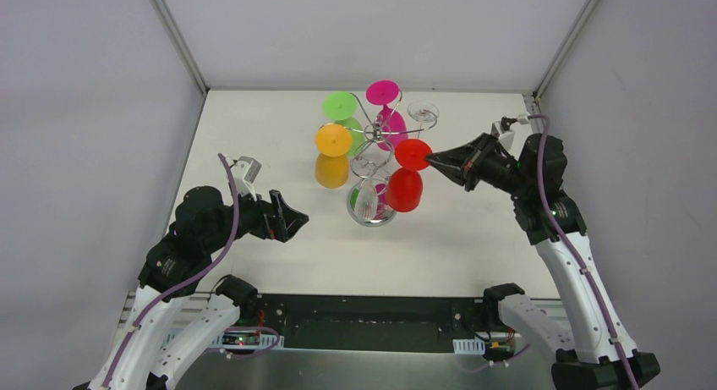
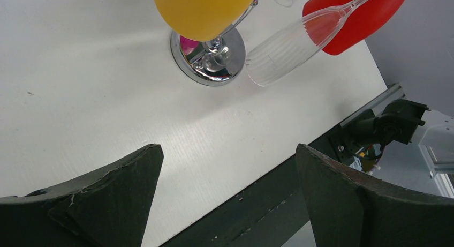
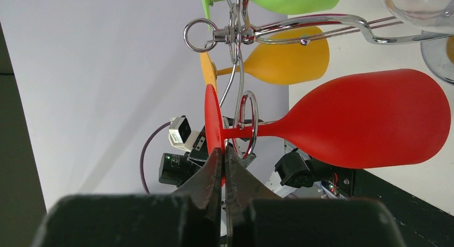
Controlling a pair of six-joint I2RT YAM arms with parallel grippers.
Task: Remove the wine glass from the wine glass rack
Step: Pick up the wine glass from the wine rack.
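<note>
Jaws on red glass foot (image 3: pixel 212 115): wrist view

red glass (image 3: pixel 369 121) | orange glass (image 1: pixel 333 141) | green glass (image 1: pixel 342 107) | pink glass (image 1: pixel 383 92) | rack (image 1: pixel 373 136) chrome | tbl (image 1: pixel 254 136) white

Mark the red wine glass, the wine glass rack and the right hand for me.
red wine glass (image 3: pixel 369 121), right wrist view, on its bowl.
wine glass rack (image 2: pixel 231 58), left wrist view, on its mirrored base.
right hand (image 1: pixel 429 160), top view, between its fingertips.
</note>
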